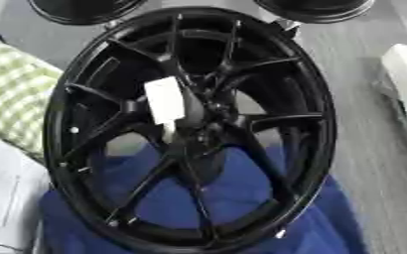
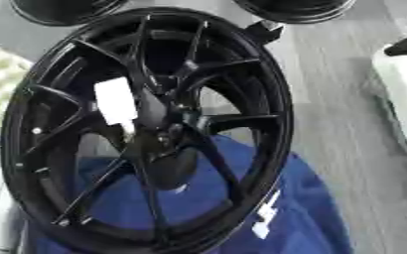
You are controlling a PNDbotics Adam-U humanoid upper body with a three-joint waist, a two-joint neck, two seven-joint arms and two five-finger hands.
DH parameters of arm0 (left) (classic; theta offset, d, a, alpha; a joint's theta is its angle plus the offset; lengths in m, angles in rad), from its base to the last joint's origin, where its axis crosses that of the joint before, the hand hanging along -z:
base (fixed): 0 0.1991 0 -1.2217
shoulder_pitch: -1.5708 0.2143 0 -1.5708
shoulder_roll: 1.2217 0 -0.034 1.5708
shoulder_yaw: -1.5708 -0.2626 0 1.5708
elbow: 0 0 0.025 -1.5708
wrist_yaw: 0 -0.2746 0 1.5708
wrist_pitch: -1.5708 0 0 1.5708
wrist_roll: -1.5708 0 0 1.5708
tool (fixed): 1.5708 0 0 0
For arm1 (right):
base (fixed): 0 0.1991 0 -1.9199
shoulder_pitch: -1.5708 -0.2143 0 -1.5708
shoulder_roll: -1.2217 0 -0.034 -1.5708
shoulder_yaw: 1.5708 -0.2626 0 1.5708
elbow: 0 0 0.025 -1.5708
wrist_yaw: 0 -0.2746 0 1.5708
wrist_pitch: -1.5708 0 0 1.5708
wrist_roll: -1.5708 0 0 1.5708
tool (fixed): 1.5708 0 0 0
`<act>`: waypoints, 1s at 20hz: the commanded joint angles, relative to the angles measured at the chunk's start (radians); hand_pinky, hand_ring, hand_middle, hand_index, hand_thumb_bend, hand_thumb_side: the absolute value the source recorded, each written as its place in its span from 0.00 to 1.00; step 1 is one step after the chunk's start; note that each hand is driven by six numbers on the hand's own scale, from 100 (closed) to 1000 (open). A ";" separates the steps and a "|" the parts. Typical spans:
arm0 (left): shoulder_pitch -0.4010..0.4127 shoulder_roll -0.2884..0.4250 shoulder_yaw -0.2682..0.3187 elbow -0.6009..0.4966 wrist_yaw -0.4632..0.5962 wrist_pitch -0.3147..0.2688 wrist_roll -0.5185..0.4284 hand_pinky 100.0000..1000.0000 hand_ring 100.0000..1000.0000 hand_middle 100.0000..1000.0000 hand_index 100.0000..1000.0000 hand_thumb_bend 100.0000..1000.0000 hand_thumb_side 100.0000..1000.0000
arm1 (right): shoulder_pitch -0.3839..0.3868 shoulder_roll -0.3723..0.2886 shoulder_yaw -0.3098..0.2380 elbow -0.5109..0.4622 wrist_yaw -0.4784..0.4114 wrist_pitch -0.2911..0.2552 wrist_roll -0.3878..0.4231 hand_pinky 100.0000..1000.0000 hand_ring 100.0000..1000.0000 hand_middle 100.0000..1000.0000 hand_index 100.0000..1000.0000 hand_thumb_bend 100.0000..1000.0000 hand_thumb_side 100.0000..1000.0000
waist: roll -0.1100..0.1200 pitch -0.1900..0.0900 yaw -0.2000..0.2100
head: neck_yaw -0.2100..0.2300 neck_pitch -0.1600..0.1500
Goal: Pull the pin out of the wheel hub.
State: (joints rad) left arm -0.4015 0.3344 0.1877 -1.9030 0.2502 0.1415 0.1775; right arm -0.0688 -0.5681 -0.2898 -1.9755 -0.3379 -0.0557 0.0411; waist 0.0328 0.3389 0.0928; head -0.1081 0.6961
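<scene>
At nine o'clock, a green-and-white checked cloth point(image 1: 12, 94) lies at the edge of the scene, with a pale sheet point(image 1: 7, 193) below it toward seven o'clock.

Centre: the wheel hub point(image 1: 189, 129), a glossy black alloy rim, fills most of the scene and appears tilted, its top edge toward twelve o'clock and its lower edge toward six. Thin paired spokes point(image 1: 137, 191) run from the central boss out to the barrel; light catches their edges. A white rectangular tag point(image 1: 165, 100) sits on the spokes just toward ten o'clock of the boss point(image 1: 211, 106). A pin cannot be made out with certainty among the dark spokes. Small pale spots dot the rim near eight o'clock and five o'clock.

Beneath the wheel hub, from six to four o'clock, a blue cloth point(image 1: 233, 193) shows through the spokes and spreads beyond the rim.

At eleven and one o'clock, two further black round objects point(image 1: 315, 10) lie partly out of view.

At three o'clock, a white object point(image 2: 402, 94) rests on the grey surface point(image 1: 363, 149).

Neither hand appears, so the state of the fingers cannot be told.
</scene>
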 commanded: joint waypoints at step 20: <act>-0.119 0.343 -0.125 0.011 -0.221 -0.077 -0.249 0.70 0.60 0.55 0.74 0.00 0.53 | 0.011 -0.032 -0.009 -0.020 0.006 -0.001 0.014 1.00 0.69 0.55 0.78 0.00 0.52 | 0.005 -0.026 -0.008 | -0.022 0.015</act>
State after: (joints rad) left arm -0.5063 0.6013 0.0758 -1.8848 0.0627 0.0779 -0.0244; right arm -0.0581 -0.5681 -0.2896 -1.9755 -0.3378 -0.0551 0.0513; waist 0.0401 0.3379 0.0834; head -0.1310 0.7069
